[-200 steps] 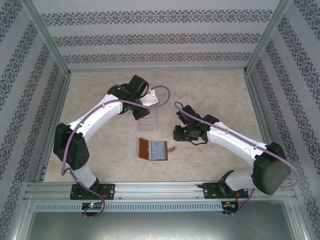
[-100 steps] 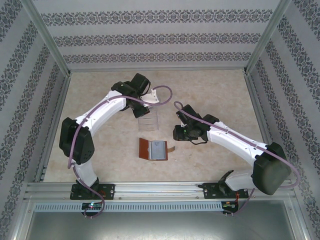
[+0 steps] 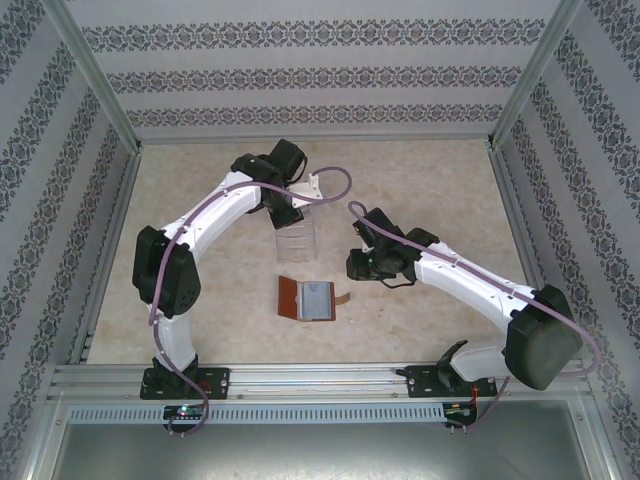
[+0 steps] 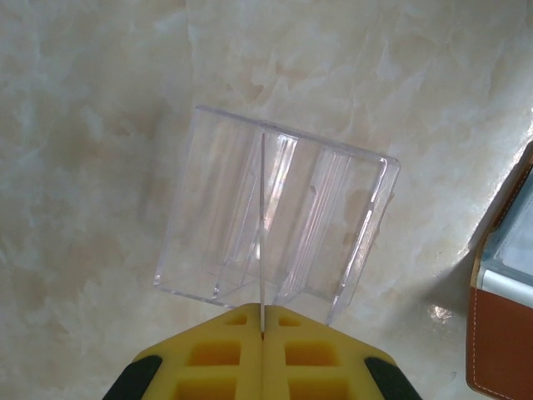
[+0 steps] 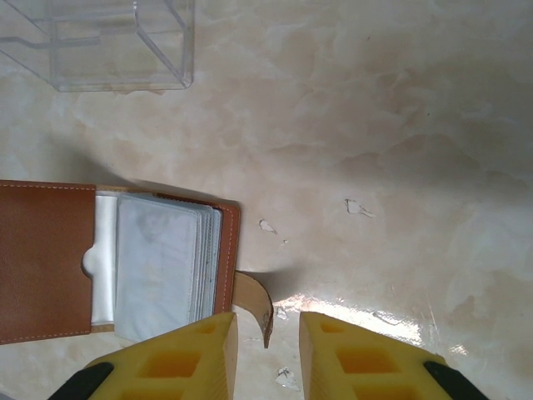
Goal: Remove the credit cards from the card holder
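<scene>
— Where is the card holder (image 3: 305,298)?
— It lies open and flat near the middle of the counter (image 3: 440,190), with its brown leather flap to the left. The cards (image 5: 158,262) sit stacked in the pocket on its right half, pale grey, their edges lined up.
— And the strap tab (image 5: 252,293)?
— It curls up from the holder's right edge. In the right wrist view its tip appears in the gap of the right claw (image 5: 266,322), whose fingers stand a little apart. It clamps nothing that I can see.
— What lies beyond the holder?
— A clear tray (image 4: 366,225), just past it on the counter and apart from it.
— And the left arm?
— The left claw (image 4: 262,315) hangs over the tray with its yellow fingers pressed together. A thin pale line rises from the seam between them and runs across the tray. It could be a card seen edge-on, but I cannot tell.
</scene>
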